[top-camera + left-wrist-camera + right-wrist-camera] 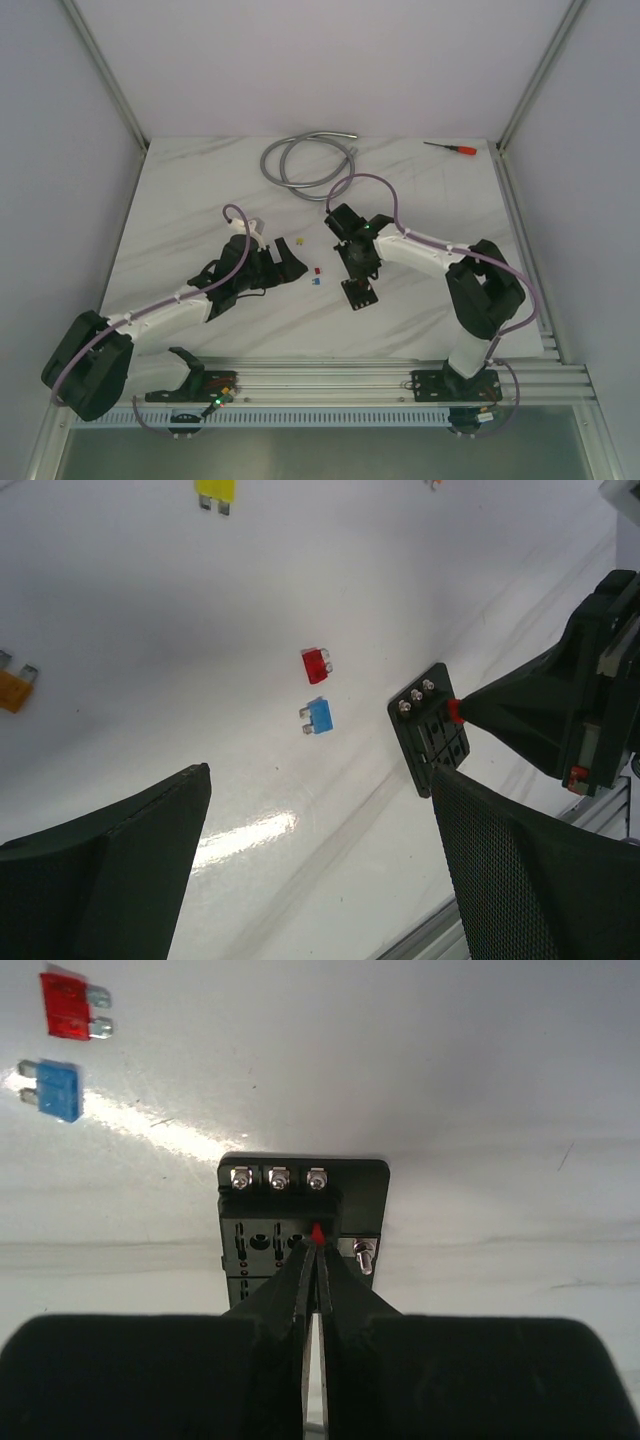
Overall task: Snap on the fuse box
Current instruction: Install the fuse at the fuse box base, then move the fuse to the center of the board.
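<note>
The fuse box (361, 294) is a small black block with slots and three screws, lying flat on the white marble table. It also shows in the right wrist view (262, 1212) and the left wrist view (428, 742). My right gripper (318, 1246) is shut on a small red fuse (318, 1232) and holds its tip against a slot on the box's face; the same gripper shows from above (358, 270). My left gripper (285, 262) is open and empty, hovering over bare table (320, 776) to the left of the box.
Loose fuses lie left of the box: red (315, 665), blue (320, 717), yellow (215, 490), orange (12, 690). A coiled grey hose (300, 160) and a red-handled screwdriver (450, 148) lie at the back. An aluminium rail (330, 380) runs along the near edge.
</note>
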{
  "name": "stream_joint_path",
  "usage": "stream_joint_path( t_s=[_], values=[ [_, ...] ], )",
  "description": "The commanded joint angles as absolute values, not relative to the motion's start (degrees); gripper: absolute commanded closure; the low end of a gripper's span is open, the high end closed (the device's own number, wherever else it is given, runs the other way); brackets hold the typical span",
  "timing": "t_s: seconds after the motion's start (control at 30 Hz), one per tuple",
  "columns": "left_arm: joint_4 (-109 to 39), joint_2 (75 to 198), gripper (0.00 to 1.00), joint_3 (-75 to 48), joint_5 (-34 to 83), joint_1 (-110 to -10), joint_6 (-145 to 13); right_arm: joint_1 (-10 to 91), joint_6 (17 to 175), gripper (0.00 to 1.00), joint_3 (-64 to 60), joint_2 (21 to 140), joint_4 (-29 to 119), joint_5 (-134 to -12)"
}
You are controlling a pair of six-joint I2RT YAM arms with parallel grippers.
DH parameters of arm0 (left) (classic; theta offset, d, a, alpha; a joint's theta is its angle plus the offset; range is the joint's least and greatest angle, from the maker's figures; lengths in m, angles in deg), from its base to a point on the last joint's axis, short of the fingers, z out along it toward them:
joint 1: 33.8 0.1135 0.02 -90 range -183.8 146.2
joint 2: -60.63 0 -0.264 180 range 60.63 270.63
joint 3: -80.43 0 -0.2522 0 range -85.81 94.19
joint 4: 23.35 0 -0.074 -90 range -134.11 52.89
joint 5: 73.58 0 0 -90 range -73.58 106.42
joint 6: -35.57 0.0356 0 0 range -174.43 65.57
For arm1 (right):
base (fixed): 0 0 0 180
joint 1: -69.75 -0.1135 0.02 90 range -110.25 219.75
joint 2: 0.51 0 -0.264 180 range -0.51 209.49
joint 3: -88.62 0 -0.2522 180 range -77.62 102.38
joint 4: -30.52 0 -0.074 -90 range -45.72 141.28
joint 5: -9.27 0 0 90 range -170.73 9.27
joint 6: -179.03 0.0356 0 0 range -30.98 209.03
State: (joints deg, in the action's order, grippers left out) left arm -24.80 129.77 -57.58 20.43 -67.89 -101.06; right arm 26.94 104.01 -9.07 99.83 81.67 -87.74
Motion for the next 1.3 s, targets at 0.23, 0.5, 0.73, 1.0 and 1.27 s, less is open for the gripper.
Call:
stream_joint_path(
  t_s=[0.23, 0.5, 0.73, 1.0, 1.27],
  values=[
    [-27.7, 127.6, 0.0, -56.1, 18.3, -67.5, -100.1, 27.9, 104.8, 0.66, -7.9, 90.1, 79.0, -89.2],
    [-28.1, 128.0, 0.0, -56.1, 18.3, -67.3, -99.8, 35.2, 94.4, 0.45, -5.7, 95.1, 69.5, -87.3],
    [-28.5, 128.5, 0.0, -56.1, 18.2, -66.4, -99.5, 41.3, 94.9, 0.44, 3.0, 106.4, 67.1, -89.3],
    [-28.5, 130.7, 0.0, -55.4, 19.2, -65.6, -99.1, 41.4, 105.7, 0.43, 10.8, 116.0, 66.9, -98.2],
    [-28.5, 130.4, 0.0, -55.7, 19.2, -65.3, -98.9, 41.6, 108.6, 0.52, 12.9, 120.7, 67.0, -99.2]
  ],
)
